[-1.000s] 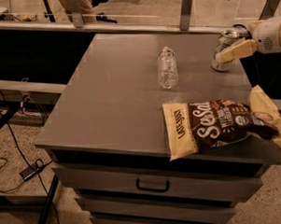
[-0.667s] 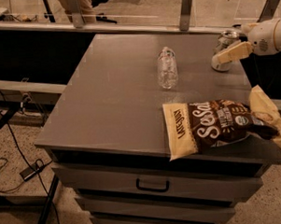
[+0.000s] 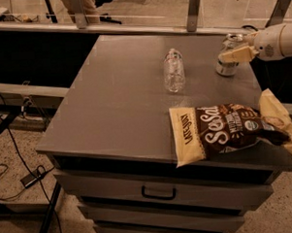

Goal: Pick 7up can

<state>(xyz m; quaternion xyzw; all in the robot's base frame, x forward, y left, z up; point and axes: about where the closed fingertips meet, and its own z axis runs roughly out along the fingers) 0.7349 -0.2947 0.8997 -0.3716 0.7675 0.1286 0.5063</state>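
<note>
One end effector edged left against 7up can

Quantities: one 7up can, one plastic bottle, one brown chip bag, one gripper at the can.

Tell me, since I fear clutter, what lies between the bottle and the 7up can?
Only bare table, per the camera view; the gripper is at the 7up can.
</note>
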